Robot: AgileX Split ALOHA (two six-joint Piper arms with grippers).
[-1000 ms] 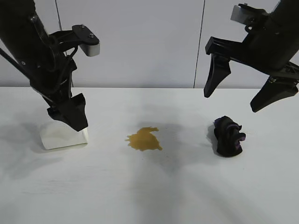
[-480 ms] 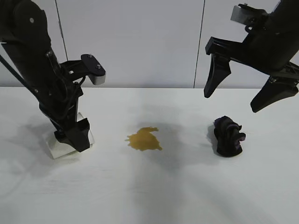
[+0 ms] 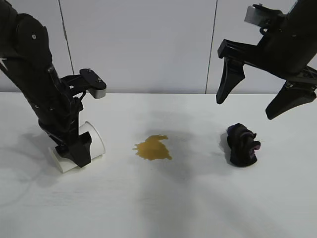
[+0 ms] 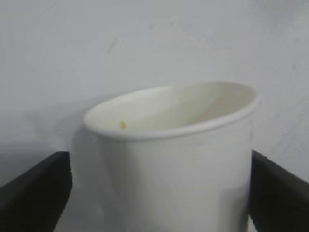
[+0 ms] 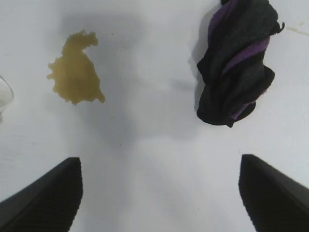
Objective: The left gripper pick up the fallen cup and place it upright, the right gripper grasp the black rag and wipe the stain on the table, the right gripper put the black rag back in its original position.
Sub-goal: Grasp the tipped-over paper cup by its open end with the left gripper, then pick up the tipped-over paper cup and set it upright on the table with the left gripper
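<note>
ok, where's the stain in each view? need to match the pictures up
Exterior view: the stain lies mid-table, between the cup at picture left and the black rag at picture right.
Left wrist view: not in it; only the cup between the left hand's fingers.
Right wrist view: upper left of the picture, with the rag upper right.
Shared landmark: the black rag, in the exterior and right wrist views.

left end effector [image 3: 77,148] low, jaws spread — right end effector [image 3: 252,101] raised, open.

Left gripper [image 3: 79,151] astride fallen cup [image 3: 95,141]
</note>
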